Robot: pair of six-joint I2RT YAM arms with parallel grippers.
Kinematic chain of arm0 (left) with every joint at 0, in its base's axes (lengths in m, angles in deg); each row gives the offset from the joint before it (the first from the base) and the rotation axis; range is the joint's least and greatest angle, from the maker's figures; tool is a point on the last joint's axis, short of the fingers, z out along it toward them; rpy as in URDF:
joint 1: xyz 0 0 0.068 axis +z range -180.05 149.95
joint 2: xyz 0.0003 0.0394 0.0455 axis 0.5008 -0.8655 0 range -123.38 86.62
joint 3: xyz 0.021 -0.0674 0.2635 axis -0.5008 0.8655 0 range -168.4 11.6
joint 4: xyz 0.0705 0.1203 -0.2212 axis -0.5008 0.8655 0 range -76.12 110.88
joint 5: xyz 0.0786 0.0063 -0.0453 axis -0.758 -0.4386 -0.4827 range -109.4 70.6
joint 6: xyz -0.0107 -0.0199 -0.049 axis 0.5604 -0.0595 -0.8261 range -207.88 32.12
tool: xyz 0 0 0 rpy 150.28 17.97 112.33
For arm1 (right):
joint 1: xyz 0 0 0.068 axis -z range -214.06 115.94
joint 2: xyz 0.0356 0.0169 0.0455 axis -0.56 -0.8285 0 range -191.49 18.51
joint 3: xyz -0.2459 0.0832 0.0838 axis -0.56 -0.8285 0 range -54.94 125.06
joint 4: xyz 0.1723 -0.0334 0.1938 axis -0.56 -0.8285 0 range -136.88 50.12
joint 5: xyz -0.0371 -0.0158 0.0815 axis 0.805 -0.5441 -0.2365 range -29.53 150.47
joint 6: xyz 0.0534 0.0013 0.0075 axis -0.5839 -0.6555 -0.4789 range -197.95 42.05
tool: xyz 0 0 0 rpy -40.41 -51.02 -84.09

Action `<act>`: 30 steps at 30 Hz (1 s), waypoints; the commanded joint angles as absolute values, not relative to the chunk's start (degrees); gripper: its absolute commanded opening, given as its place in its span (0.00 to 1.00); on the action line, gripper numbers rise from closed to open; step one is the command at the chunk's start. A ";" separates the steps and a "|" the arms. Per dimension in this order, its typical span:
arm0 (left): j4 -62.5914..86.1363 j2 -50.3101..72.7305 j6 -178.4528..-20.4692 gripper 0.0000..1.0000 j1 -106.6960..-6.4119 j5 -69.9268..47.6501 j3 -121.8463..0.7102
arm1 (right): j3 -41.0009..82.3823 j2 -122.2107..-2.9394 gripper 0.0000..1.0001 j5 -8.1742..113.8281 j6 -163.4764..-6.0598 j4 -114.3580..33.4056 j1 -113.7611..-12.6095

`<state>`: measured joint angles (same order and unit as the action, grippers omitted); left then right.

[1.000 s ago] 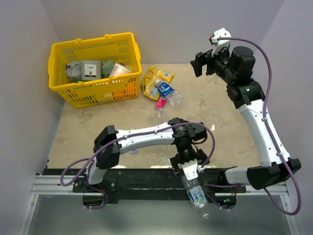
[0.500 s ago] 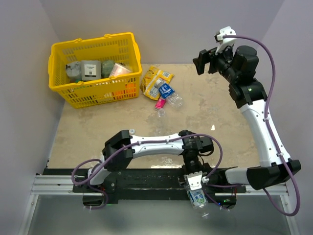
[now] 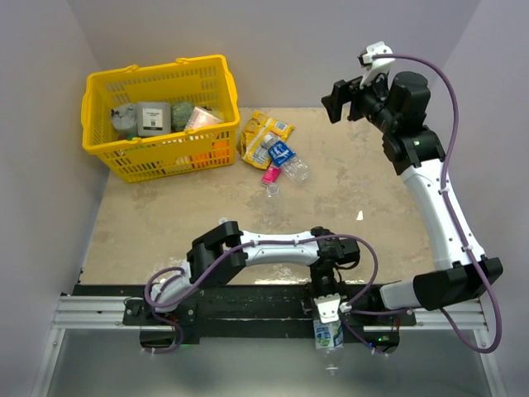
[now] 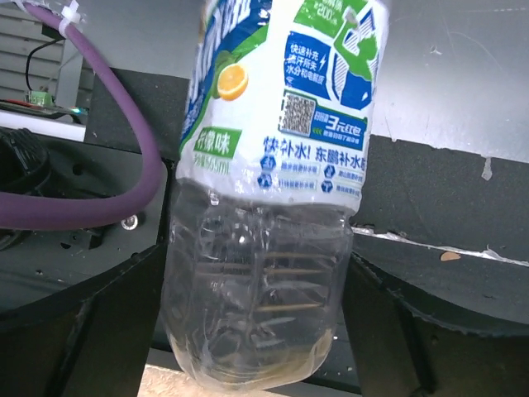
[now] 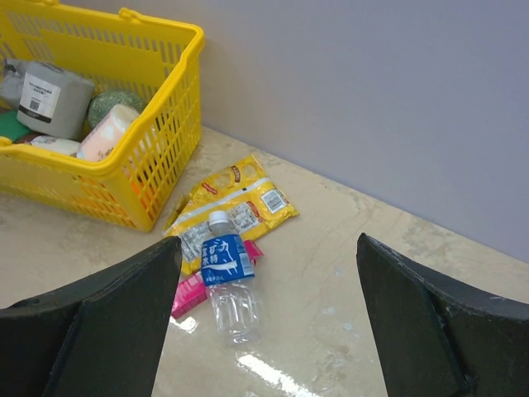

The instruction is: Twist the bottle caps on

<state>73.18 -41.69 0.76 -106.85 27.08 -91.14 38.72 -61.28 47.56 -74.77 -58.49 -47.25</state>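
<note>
**Left claw holds a bottle out past the bench's near edge**

The pale-labelled bottle (image 3: 328, 335), white with green and blue print, hangs beyond the near rail (image 3: 99, 313). Its neck points away from the bench (image 3: 165, 223). The left claw (image 3: 327, 311) pinches it by the clear lower body, one finger on each side. In the left wrist view the bottle's base fills the gap between them.

The left arm (image 3: 273, 244) is folded low. Its elbow is doubled back near its base, its forearm lies along the bench's near edge, and its wrist turns outward over the black base plate (image 3: 248, 302).

The right arm (image 3: 438, 215) stands tall at the far right. The right claw (image 3: 336, 99) is spread wide with nothing in it, raised above the bench and facing left.

At back centre the blue-labelled bottle (image 5: 225, 273) lies on its side, touching the yellow packets (image 5: 235, 203) and the pink packet (image 5: 192, 291). The yellow basket (image 3: 157, 70) sits in the far left corner, close to both walls (image 3: 289, 41).

A broad stretch of bench lies between that cluster and the left forearm. On it is one whitish speck (image 3: 359, 216), too small to name.
</note>
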 commanded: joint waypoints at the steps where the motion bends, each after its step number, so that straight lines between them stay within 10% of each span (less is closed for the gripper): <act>1: 73.29 -40.91 5.10 0.76 -105.91 29.73 -90.71 | 42.09 -62.53 0.89 46.41 -76.28 -55.53 -46.63; 7: 73.55 -38.38 3.53 0.44 -103.10 28.24 -90.53 | 45.69 -64.90 0.89 45.00 -76.99 -55.44 -46.63; 16: 52.43 -6.69 -20.25 0.33 -91.06 25.34 -69.98 | 48.76 -65.25 0.89 43.60 -76.45 -57.63 -46.71; 30: 12.40 20.61 -77.03 0.00 -64.02 -4.46 -47.90 | 47.28 -68.07 0.85 4.93 -107.95 -37.83 -46.71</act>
<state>22.78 21.01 -57.49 -72.97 4.28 -51.75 50.31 -68.26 17.60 -90.07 -53.92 -46.79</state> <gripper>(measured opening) 0.797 0.854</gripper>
